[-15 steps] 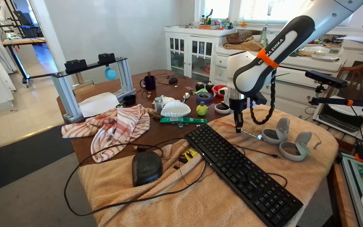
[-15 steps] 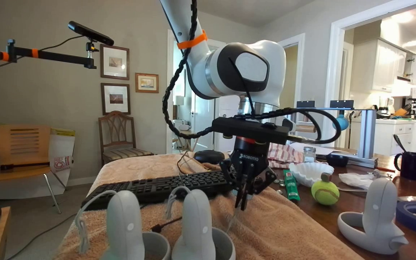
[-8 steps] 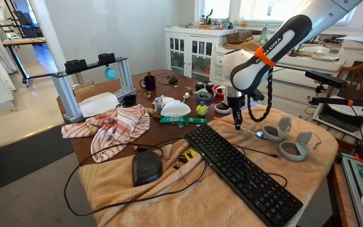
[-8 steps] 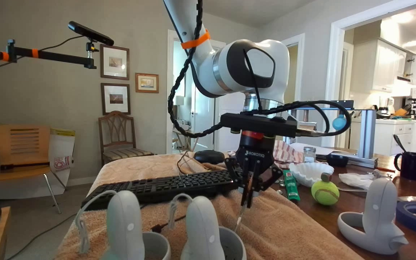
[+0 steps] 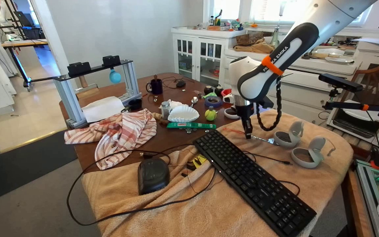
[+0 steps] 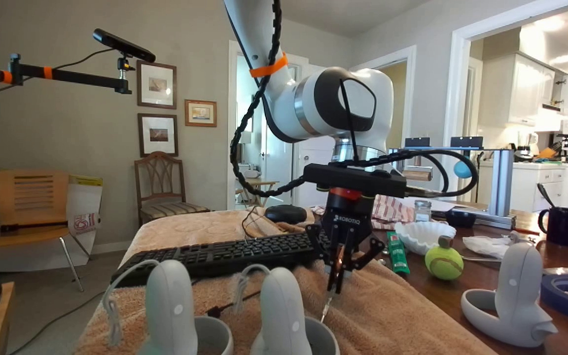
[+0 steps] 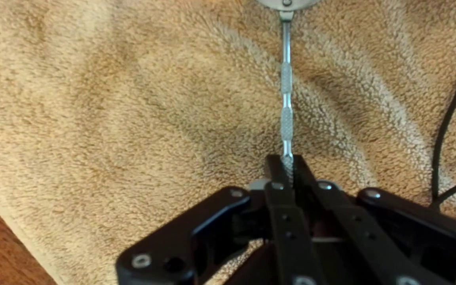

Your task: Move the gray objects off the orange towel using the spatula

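My gripper (image 5: 248, 136) is shut on the metal shaft of the spatula (image 7: 286, 79), low over the orange towel (image 7: 152, 99). It also shows in an exterior view (image 6: 334, 286) and the wrist view (image 7: 285, 158). The spatula's round head lies toward the top of the wrist view, cut off by the frame edge. In an exterior view the head reaches the ring side of a gray object (image 5: 286, 138); exact contact is unclear. This object (image 6: 281, 315) and a second gray object (image 5: 308, 156) stand on the towel. A third gray object (image 6: 511, 301) stands on the bare wooden table.
A black keyboard (image 5: 255, 179) with its cable lies on the towel beside the gripper. A tennis ball (image 6: 444, 261), blue tape roll (image 5: 213, 101), white shell bowl (image 5: 183, 114) and green tube (image 5: 191, 125) lie on the table. A black case (image 5: 153, 176) sits farther along the towel.
The gripper has shifted slightly, rising and then coming down again. The gray object by the spatula head has slid a little toward the table's bare side. The second gray object has stayed put.
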`<state>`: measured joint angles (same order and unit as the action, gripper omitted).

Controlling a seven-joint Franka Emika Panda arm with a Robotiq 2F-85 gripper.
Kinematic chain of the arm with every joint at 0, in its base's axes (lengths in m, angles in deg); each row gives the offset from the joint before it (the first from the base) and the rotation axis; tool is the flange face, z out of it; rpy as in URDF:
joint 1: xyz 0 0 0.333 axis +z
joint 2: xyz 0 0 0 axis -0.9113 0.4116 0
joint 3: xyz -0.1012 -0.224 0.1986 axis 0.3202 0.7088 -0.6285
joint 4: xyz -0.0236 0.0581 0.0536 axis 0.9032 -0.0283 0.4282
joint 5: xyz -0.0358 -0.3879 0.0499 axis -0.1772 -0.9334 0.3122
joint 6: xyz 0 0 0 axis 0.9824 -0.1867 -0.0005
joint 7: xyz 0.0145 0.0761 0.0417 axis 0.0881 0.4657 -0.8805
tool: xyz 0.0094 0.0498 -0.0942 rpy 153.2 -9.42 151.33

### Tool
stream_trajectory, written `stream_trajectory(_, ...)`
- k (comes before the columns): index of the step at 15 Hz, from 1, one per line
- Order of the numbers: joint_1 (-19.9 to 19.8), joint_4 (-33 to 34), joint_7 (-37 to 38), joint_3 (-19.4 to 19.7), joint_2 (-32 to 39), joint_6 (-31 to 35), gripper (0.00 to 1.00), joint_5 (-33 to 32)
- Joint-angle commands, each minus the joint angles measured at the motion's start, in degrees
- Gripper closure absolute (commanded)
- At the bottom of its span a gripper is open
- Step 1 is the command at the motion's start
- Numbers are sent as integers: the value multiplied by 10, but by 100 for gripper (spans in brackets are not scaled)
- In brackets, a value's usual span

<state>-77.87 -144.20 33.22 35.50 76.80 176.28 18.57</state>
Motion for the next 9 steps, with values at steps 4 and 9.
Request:
stream_trajectory(4, 10, 27, -13, 4, 25, -47, 98, -31)
stream_trajectory(9, 14, 27, -19, 5, 37, -53, 98, -53)
